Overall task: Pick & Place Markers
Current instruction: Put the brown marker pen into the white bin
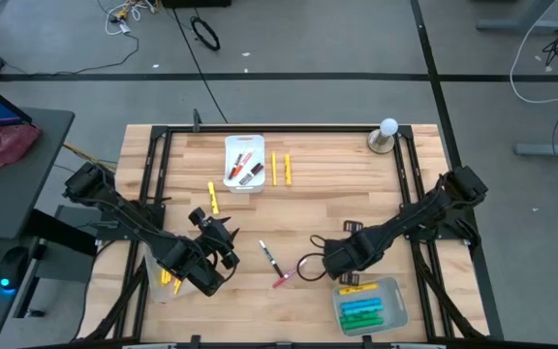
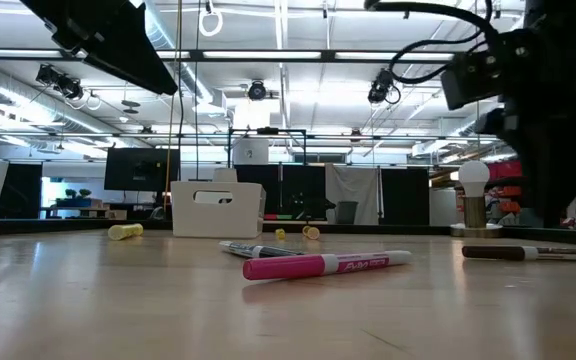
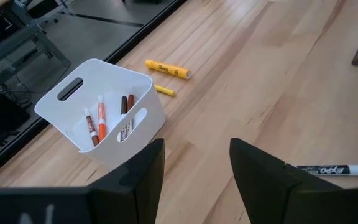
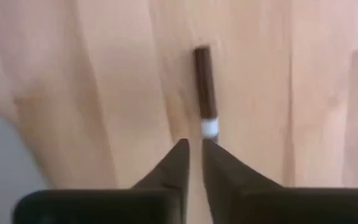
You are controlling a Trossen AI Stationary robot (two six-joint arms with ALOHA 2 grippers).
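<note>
The right gripper (image 4: 194, 146) hangs low over the table near its front edge, its fingers nearly together with only a thin slit between them and nothing in it; just past the tips lies a dark marker (image 4: 204, 84) with a white band at its near end, flat on the wood and in line with the jaws, which suggests it is either just let go or about to be taken, and I cannot tell which. In the high view this gripper (image 1: 335, 260) sits just beside a clear tray (image 1: 396, 312) holding yellow, green and blue markers, so the tray looks like the sorting place for the thick coloured ones. The left gripper (image 3: 194, 177) hovers at the front left with its fingers apart and empty, a black-capped marker (image 3: 337, 169) lying flat beside it. In the middle of the table a pink marker (image 2: 325, 264) and a slim dark one (image 2: 258, 249) lie loose, crossing at one end. Farther back a white bin (image 3: 135, 87) stands upright with slim red, orange and brown markers leaning inside, probably the home for the thin pens. Beside it, yellow markers (image 1: 279, 168) rest on the wood, not yet sorted. At the far right corner stands a lamp (image 1: 387, 134).
</note>
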